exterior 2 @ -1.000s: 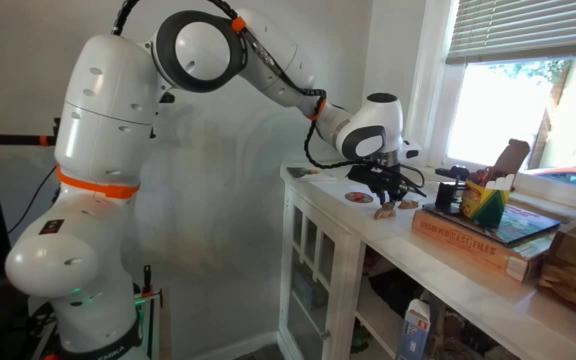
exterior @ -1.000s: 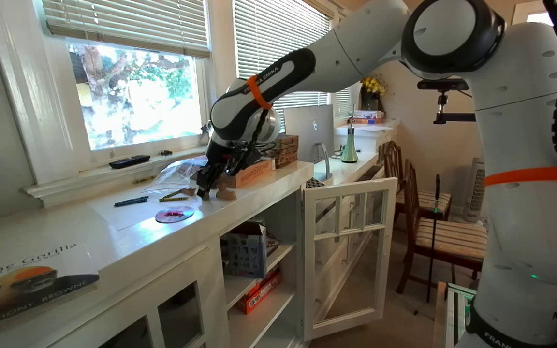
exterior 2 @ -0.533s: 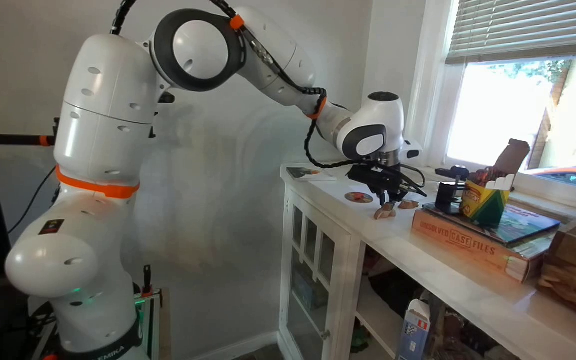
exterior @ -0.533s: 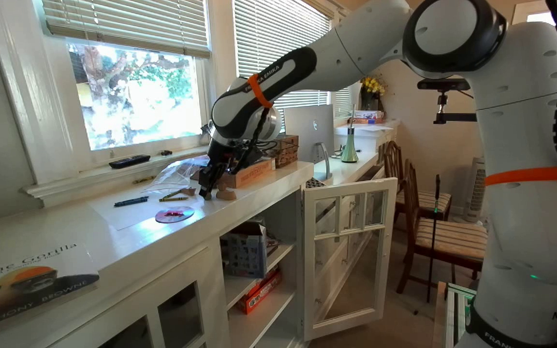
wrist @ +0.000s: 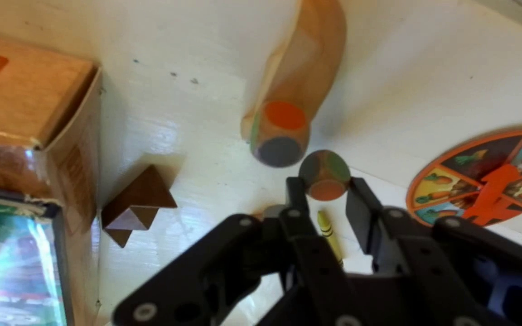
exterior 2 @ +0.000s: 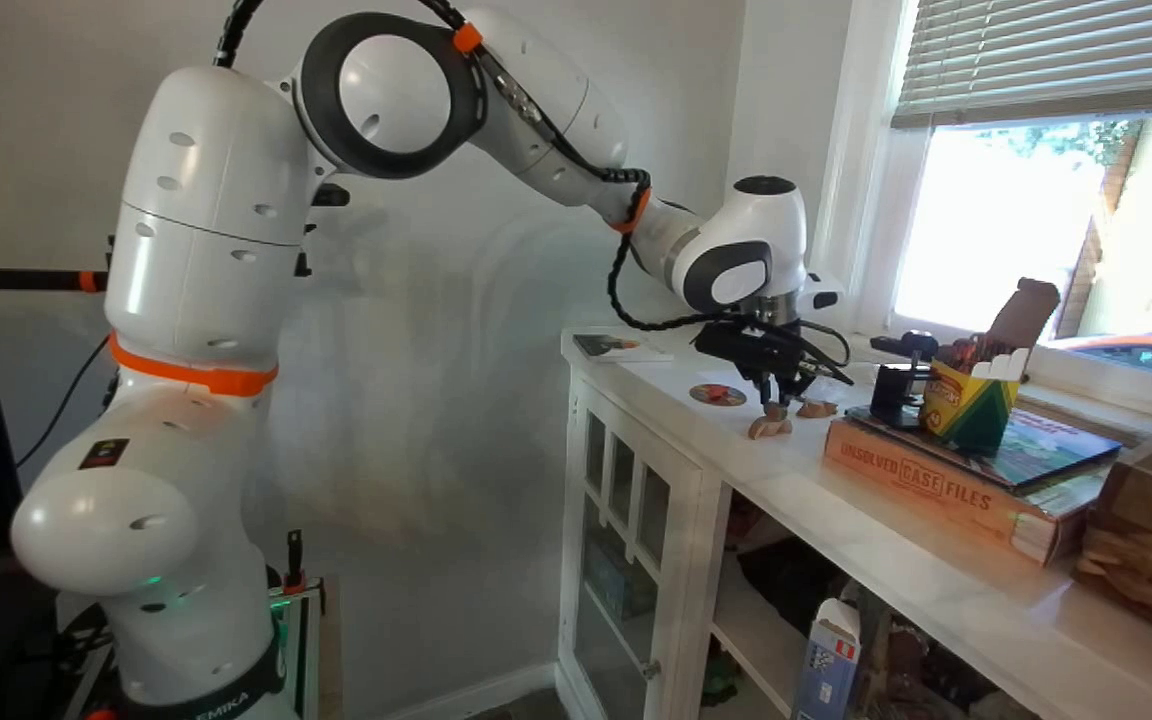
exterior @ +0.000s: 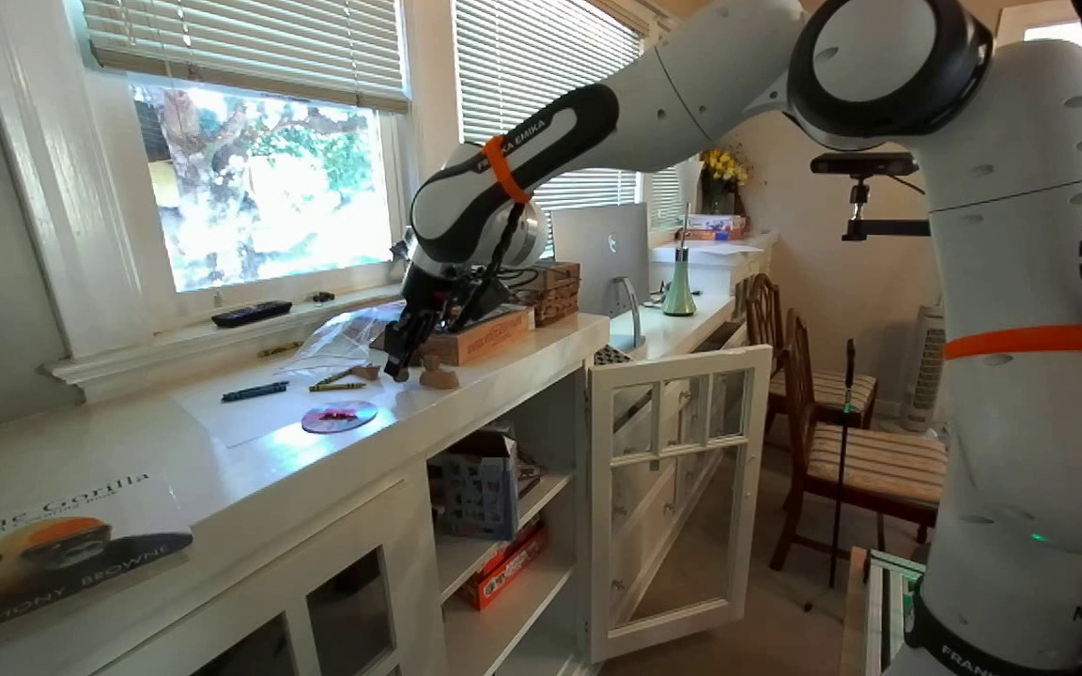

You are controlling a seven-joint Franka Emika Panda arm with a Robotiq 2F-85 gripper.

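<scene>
Claw (wrist: 326, 183) low over the white tabletop (exterior: 109, 427), closed on a small block (wrist: 324, 168) with round coloured facets. One finger (wrist: 298, 194) to each side, both apparently touching; the piece sits right at the tips. Lifted clear or just resting below: cannot tell. In an exterior view it shows as a wooden spot directly under the claw.

Close by, a second block (wrist: 281, 131), likewise faceted, appears to sit on the end of a curved block (wrist: 322, 54). Little gap shows between the two faceted pieces from above. Yellow crayon (wrist: 330, 235) between the fingers in the wrist view, beyond the gripped piece; spinner (wrist: 492, 176) off to one side; pyramid-like piece (wrist: 143, 199) to the other, just beside the box (wrist: 25, 86). Crayon carton (exterior 2: 976, 400) stands upright on the stack over that box.

Step in hand, by judgement: a pick-up, grip seemingly made. Next move seems to call for steady pressure and a straight rise; sideways drift could knock the second block from its perch.
</scene>
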